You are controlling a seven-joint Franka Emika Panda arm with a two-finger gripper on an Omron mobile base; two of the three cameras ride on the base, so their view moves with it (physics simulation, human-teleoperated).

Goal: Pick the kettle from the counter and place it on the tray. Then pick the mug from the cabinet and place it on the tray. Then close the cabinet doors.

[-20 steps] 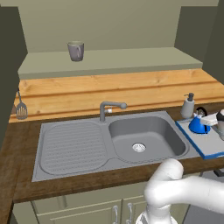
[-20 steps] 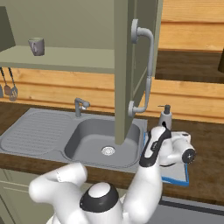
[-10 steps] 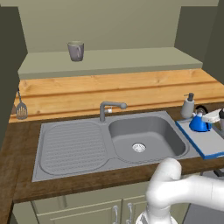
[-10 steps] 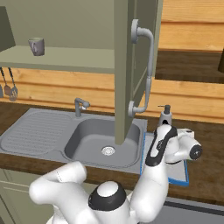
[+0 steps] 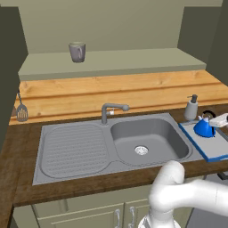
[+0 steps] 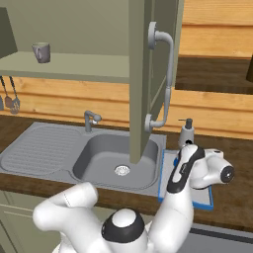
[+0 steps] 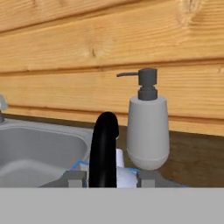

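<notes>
Taking the sink (image 5: 111,142) as our landmark, we are seeing the mug (image 5: 77,51) waiting up on the cabinet (image 5: 111,62) shelf above its left side, doors open. To the sink's right, the kettle (image 5: 204,128) is now sitting on the tray (image 5: 209,149), beside the soap bottle (image 5: 192,108). Our gripper (image 7: 104,180) is straddling the black handle, and the jaws are just spreading from a tight pinch, so we are letting go. We judge the first placement nearly finished; the mug is coming next.
</notes>
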